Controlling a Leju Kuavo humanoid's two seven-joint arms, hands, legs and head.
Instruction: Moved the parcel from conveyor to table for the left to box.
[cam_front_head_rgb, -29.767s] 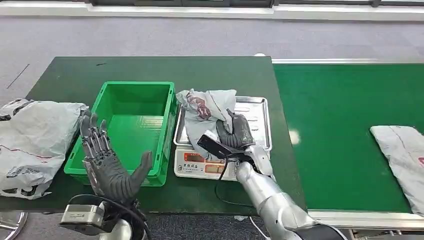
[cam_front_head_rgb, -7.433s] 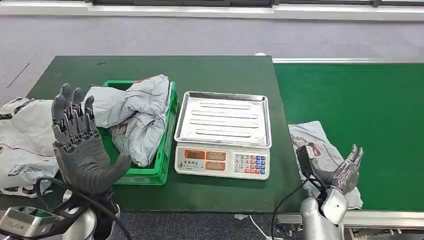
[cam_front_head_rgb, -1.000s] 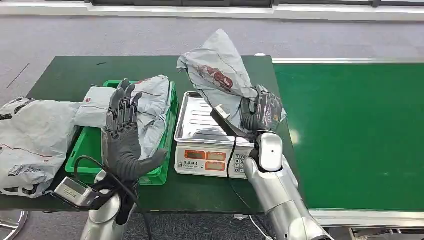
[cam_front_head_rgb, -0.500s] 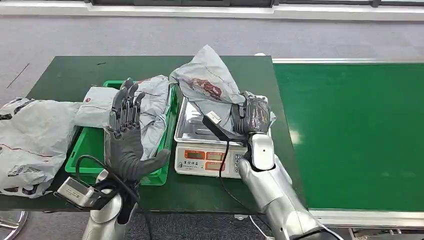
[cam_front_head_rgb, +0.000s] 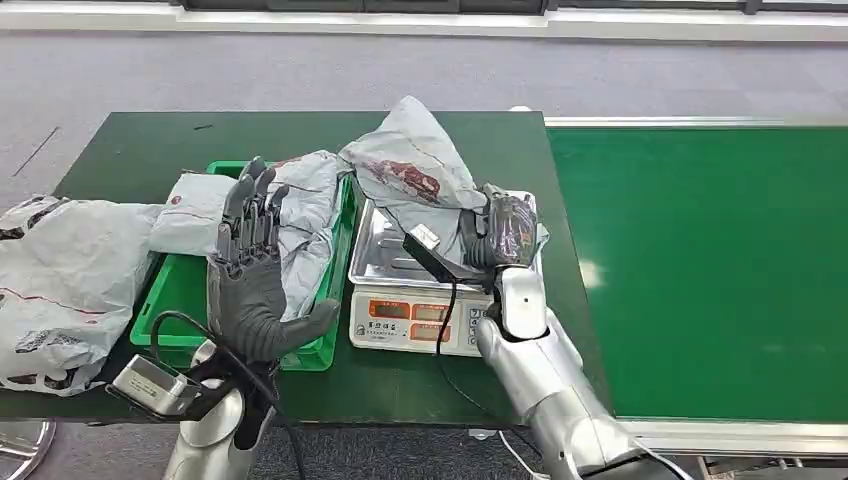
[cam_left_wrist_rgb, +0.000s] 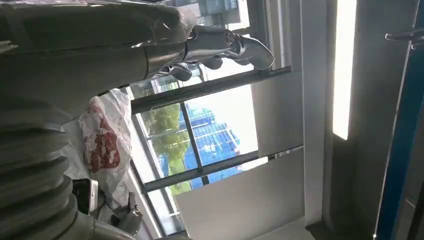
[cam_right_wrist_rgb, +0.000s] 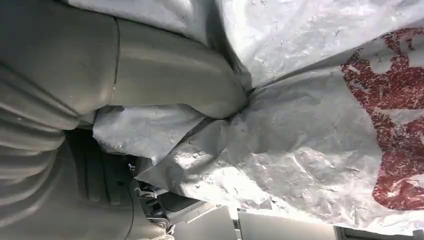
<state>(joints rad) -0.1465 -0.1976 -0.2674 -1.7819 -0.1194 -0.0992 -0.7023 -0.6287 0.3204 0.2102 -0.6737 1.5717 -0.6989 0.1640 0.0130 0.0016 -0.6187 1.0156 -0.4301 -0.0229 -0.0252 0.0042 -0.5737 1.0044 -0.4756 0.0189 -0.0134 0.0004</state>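
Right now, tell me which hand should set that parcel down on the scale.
Right. The right hand already grips the parcel directly above the scale. The left hand is raised, fingers apart, in front of the green bin.

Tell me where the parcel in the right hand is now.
In the head view, the grey parcel is over the scale's steel tray, right of the green bin, gripped by the right hand. Whether it touches the tray is unclear.
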